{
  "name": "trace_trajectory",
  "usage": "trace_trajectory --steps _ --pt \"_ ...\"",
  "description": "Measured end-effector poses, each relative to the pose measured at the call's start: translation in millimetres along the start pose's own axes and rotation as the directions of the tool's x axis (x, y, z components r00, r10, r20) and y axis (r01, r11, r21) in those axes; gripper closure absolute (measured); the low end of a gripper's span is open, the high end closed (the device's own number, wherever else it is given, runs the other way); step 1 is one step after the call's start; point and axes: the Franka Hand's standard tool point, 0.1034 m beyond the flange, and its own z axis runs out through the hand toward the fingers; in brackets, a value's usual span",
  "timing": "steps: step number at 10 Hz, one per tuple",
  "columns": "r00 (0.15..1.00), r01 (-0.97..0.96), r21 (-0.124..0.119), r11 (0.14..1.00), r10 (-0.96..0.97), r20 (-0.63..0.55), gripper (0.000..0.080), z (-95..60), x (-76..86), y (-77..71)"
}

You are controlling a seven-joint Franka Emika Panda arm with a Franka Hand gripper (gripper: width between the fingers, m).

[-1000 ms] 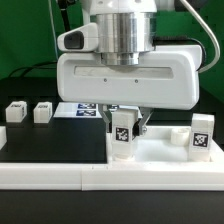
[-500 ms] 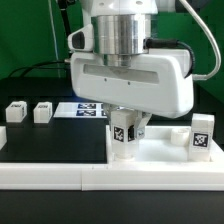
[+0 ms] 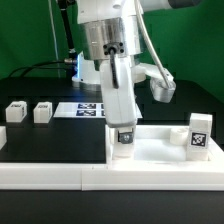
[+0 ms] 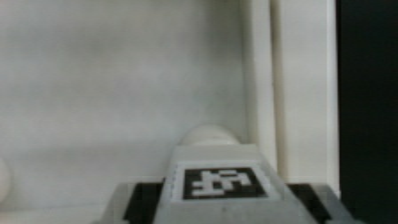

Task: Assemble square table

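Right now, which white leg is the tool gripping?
The middle leg, upright in the tool; the lone leg at the exterior view's right and two legs at its left sit free.

four legs (image 3: 200, 135), one slab (image 3: 165, 150)

The gripper (image 3: 124, 128), seen edge-on, grips a white tagged leg (image 3: 124, 140) upright on the white square slab (image 3: 165, 150). A second leg (image 3: 201, 135) stands on the slab toward the exterior view's right. A third leg (image 3: 16, 112) and a fourth leg (image 3: 42, 112) sit on the black table (image 3: 55, 145) at the left.
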Motion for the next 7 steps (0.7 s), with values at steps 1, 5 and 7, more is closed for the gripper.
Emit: trace_trajectory --steps 1,5,7 --pt "0.999 0.040 0.002 0.999 -0.040 -0.007 0.0413 -0.1 -0.4 -0.3" --pt "0.867 0.497 0.000 0.868 -0.497 -0.035 0.0154 -3.2 -3.0 -3.2" --pt "0.784 0.620 -0.011 0.785 -0.620 -0.039 0.0150 -3.1 -1.1 -3.1"
